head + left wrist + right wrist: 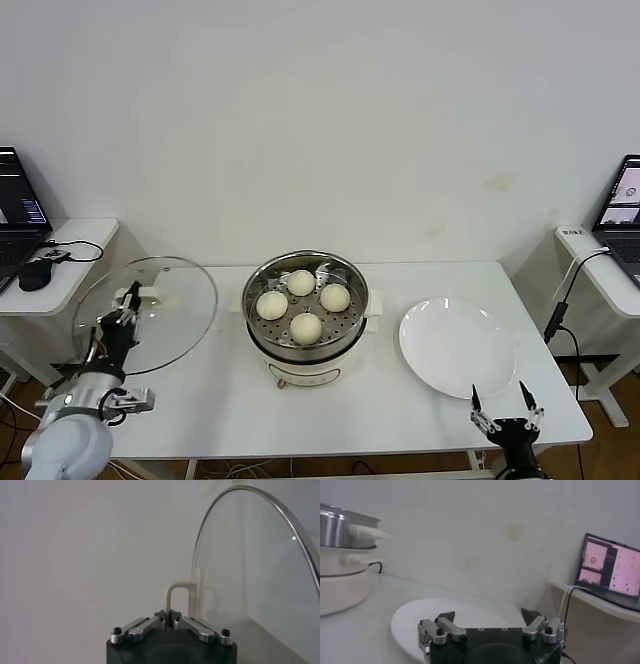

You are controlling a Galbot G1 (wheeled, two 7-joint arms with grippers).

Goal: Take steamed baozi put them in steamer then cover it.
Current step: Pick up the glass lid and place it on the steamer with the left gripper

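Observation:
Several cream-white baozi (303,302) lie on the perforated tray inside the steel steamer (262,343), which stands uncovered at the table's middle on its cream base. My left gripper (128,298) is shut on the cream handle (178,596) of the clear glass cover (165,310) and holds it tilted above the table's left end, left of the steamer. The cover's metal rim (280,507) shows in the left wrist view. My right gripper (507,408) is open and empty at the table's front right, just in front of the white plate.
A flat white plate (457,346), also in the right wrist view (415,617), lies right of the steamer. Side tables with laptops (14,205) (610,566) flank the table; a mouse (35,273) and cables lie on the left one.

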